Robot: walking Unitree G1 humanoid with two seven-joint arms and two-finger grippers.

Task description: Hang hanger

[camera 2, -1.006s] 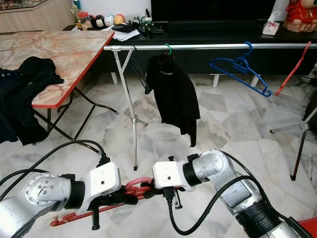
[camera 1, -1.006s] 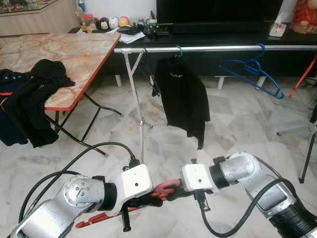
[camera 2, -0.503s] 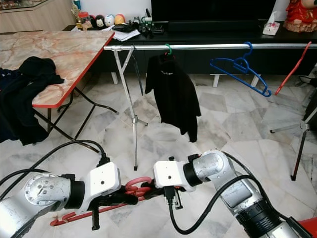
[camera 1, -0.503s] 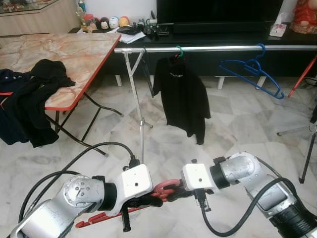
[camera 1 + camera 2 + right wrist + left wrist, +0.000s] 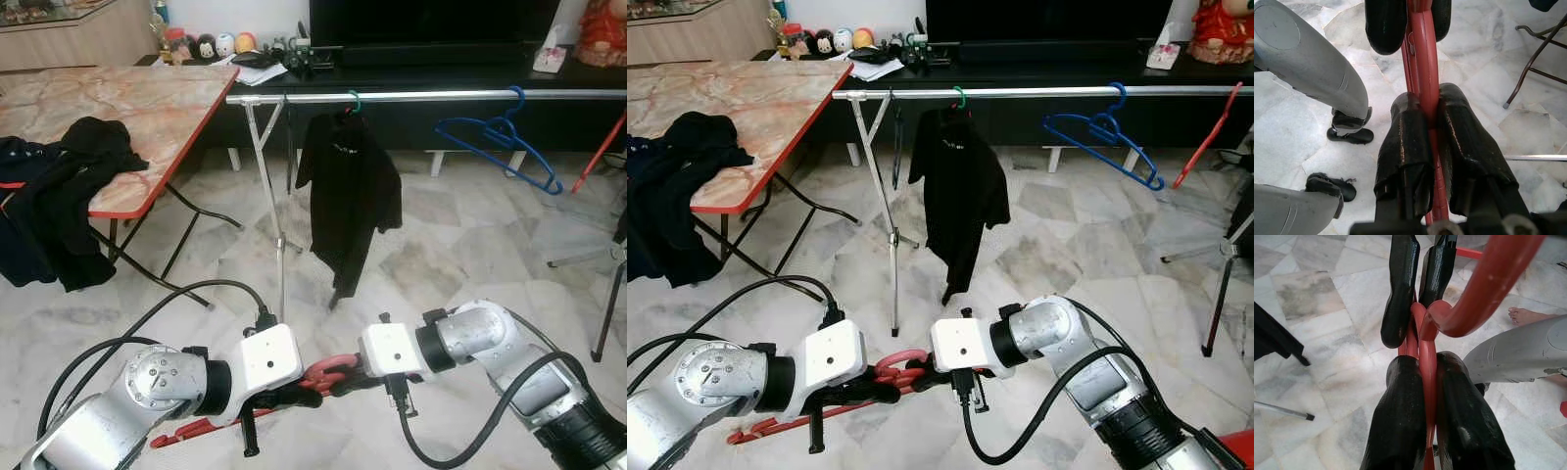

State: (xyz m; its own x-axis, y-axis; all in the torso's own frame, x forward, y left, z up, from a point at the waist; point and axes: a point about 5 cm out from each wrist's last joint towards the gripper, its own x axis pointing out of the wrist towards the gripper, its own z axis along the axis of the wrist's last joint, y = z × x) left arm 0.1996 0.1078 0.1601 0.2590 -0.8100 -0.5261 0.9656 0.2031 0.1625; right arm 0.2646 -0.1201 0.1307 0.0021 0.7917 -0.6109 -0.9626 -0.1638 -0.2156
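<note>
**Both grippers clamped on red hanger**

Left gripper (image 5: 1422,367) and right gripper (image 5: 1431,112) each pinch the red hanger (image 5: 328,374) low over the marble floor (image 5: 460,245). Ahead, a steel rail (image 5: 431,96) carries a black shirt (image 5: 348,196) and blue hanger (image 5: 500,137). A folding table (image 5: 127,108) stands left.

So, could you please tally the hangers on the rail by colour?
On the rail:
Green: 1
Blue: 1
Red: 1
Total: 3
A thin dark shape by the stand is too unclear to count. The held hanger, between left gripper and right gripper, is left out.
</note>
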